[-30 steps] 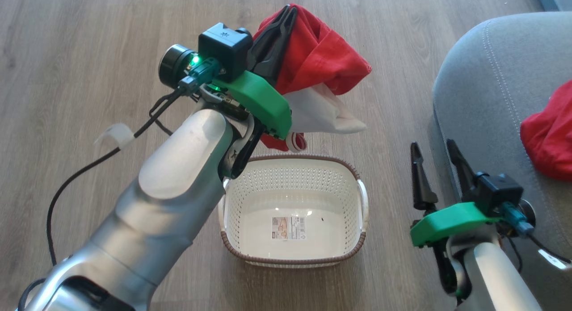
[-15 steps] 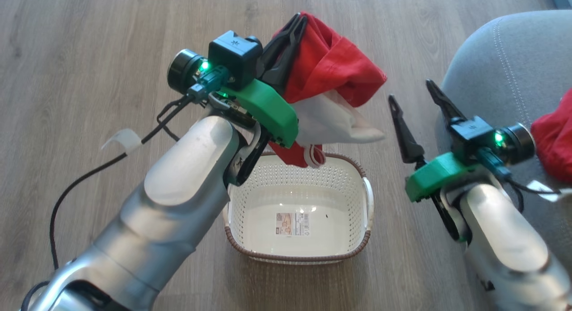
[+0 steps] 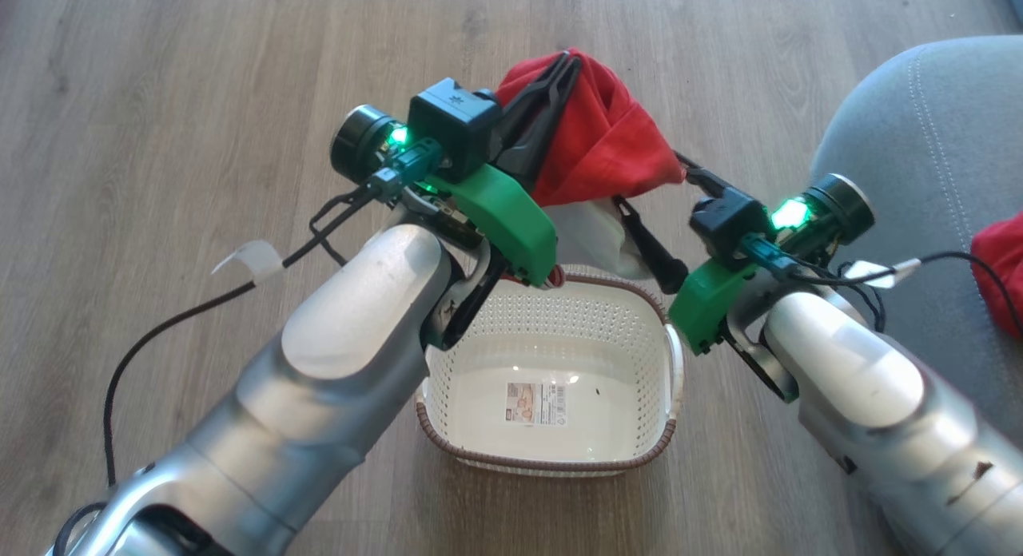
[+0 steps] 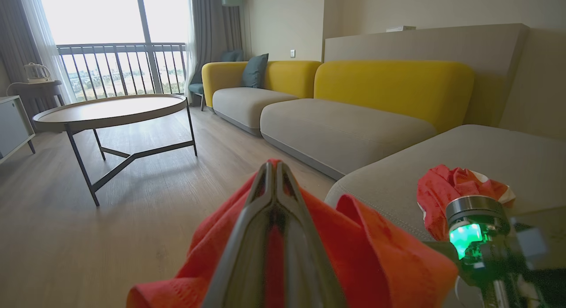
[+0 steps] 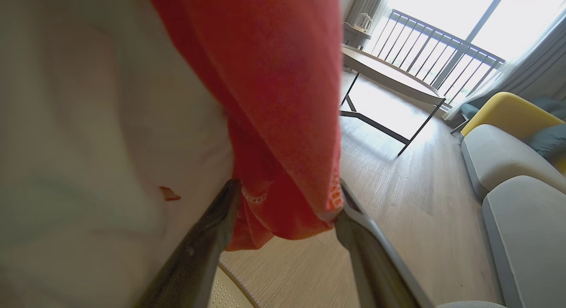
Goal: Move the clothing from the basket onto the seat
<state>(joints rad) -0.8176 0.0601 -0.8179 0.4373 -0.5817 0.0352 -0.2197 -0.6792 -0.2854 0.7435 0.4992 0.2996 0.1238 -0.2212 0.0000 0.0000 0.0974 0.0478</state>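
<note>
My left gripper [image 3: 566, 65] is shut on the clothing [image 3: 615, 140], a red garment with a white part that hangs above the far rim of the basket [image 3: 543, 464]. The basket's inside is bare apart from a label sticker. In the left wrist view the shut fingers [image 4: 274, 175] pinch the red fabric [image 4: 380, 255]. My right gripper [image 3: 647, 178] is open, its fingers on either side of the garment's hanging lower edge. In the right wrist view the red cloth [image 5: 274, 78] hangs between the spread fingers [image 5: 353, 219]. The grey seat [image 3: 919, 140] lies to the right.
Another red garment [image 3: 999, 268] lies on the seat, also seen as a red bundle [image 4: 446, 188]. A round table [image 4: 110, 109] on black legs stands across the wooden floor. Yellow-backed sofa sections [image 4: 345, 126] line the far wall. A black cable [image 3: 160, 332] trails from the left arm.
The right arm has swung up and left from beside the seat to the hanging clothing, still open. The left gripper keeps its hold; the head view has shifted slightly.
</note>
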